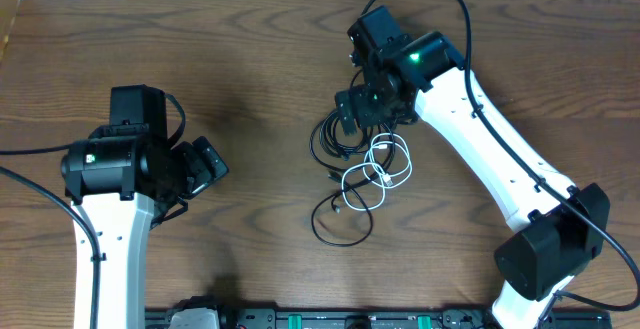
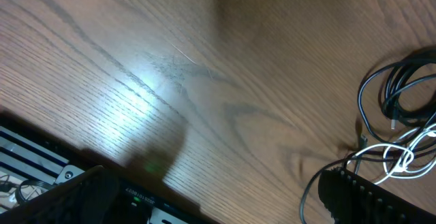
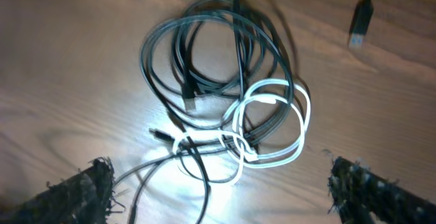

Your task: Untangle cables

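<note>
A robotics lab: left arm (image 1: 110, 219) and right arm (image 1: 490, 149) stand at a wood-grain table (image 1: 250, 49)

**Brown grain, black and white cords**

The counter (image 1: 250, 69) is mid-brown wood with darker streaked grain and pale patches of glare. The black cables (image 3: 187, 88) look dark grey-black, and the white cable (image 3: 304, 115) is bright white. A black plug (image 3: 359, 23) at the upper right of the right wrist frame has a silver tip. The left arm (image 1: 110, 239) and right arm (image 1: 490, 139) are white with black joints. A green light (image 1: 414, 59) glows on the right one.
</note>
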`<state>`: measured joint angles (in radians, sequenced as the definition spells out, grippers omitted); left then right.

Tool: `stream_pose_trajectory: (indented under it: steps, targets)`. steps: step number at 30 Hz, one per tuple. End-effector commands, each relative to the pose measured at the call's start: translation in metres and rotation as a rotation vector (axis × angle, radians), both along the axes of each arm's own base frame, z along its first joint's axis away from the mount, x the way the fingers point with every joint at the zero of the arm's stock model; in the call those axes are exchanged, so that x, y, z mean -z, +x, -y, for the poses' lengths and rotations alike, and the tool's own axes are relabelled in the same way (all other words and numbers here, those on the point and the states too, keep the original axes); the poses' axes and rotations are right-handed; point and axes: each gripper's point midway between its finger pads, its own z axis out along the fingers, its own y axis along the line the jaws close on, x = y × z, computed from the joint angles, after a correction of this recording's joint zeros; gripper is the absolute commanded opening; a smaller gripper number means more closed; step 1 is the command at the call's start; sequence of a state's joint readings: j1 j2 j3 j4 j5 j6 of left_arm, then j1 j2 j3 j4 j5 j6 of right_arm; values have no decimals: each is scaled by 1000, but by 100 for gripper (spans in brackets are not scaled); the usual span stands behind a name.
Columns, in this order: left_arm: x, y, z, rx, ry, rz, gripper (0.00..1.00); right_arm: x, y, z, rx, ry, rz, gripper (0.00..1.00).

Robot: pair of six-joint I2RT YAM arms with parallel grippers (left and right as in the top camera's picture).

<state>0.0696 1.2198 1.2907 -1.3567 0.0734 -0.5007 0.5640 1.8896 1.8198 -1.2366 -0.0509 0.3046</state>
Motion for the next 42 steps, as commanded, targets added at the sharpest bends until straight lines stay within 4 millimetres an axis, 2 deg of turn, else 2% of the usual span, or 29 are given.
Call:
stream_pose_trajectory:
  steps: [1, 7, 13, 14, 15, 16, 21, 26, 29, 33, 36, 38, 42]
  targets:
    - [1, -1, -1, -13, 0, -7, 99, 2, -3, 8, -24, -43, -2, 99]
    - [1, -1, -1, -13, 0, -7, 99, 39, -15, 15, 21, -81, -80, 98]
    - [1, -1, -1, -13, 0, -7, 99, 74, -29, 1, 25, 10, -153, 68]
    - [1, -1, -1, -13, 0, -7, 99, 82, -28, 0, 60, 23, -155, 57]
    - [1, -1, -1, -13, 0, -7, 99, 88, -28, -1, 87, 30, -156, 51]
    - [1, -1, -1, -13, 0, -7, 99, 92, -28, -1, 101, 36, -157, 49]
    - [1, -1, -1, -13, 0, -7, 99, 115, -33, -11, 165, 68, -149, 47]
    - [1, -1, -1, -13, 0, -7, 99, 127, -36, -29, 168, 98, -119, 50]
    - [1, -1, -1, -13, 0, -7, 99, 133, -40, -29, 234, 69, -102, 49]
    - [1, -1, -1, -13, 0, -7, 99, 137, -38, -18, 297, -10, -38, 46]
    - [1, -1, -1, -13, 0, -7, 99, 137, -39, -20, 340, 2, -46, 38]
    - [1, -1, -1, -13, 0, -7, 99, 137, -41, -23, 361, 11, -54, 37]
    - [1, -1, -1, -13, 0, -7, 99, 142, -43, -35, 347, 39, -25, 46]
